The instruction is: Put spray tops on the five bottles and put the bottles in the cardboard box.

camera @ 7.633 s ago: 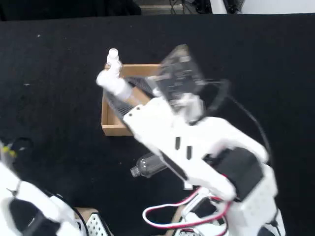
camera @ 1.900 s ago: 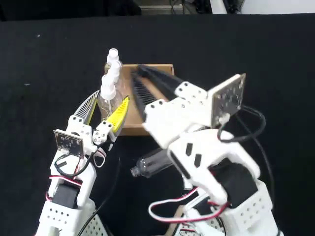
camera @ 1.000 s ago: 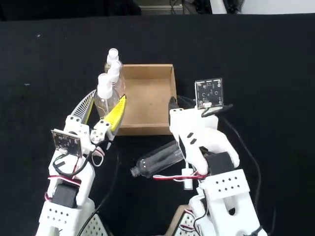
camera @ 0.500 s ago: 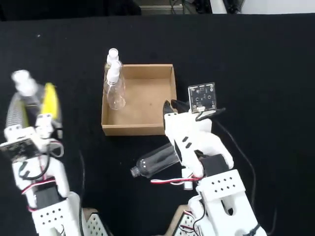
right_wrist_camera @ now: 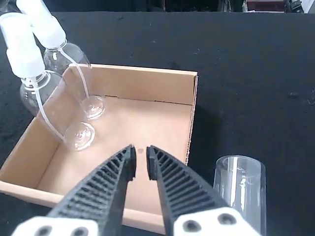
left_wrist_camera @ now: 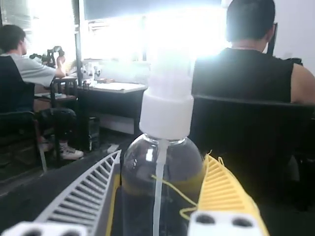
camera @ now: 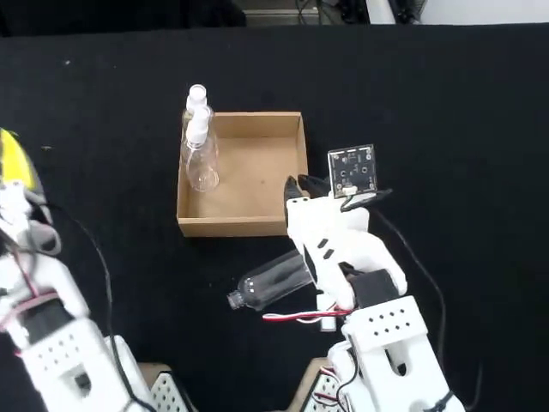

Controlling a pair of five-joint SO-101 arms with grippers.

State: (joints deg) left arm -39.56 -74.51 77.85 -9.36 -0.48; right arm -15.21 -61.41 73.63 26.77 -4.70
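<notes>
2 bottles with white spray tops stand upright in the box. They are close together along its left wall, toward its far left corner, with their bases on the box floor. The box sits open side up around the middle of the table.

1 open bottle, clear and with no top, lies on its side on the table just in front of the box's near wall. Its neck points toward the table's near left corner, and its base end runs under the right arm. Whether it touches the arm is hard to tell.

The right gripper hangs above the box's near right corner. Its black fingers are drawn almost together, with a thin slit between them and nothing held.

The left gripper is raised at the table's left edge, well apart from the box, and clamped on a 3rd bottle. A grey ribbed finger and a yellow finger press the clear body from opposite sides. A white top sits on the neck, and a dip tube runs down inside the bottle.
</notes>
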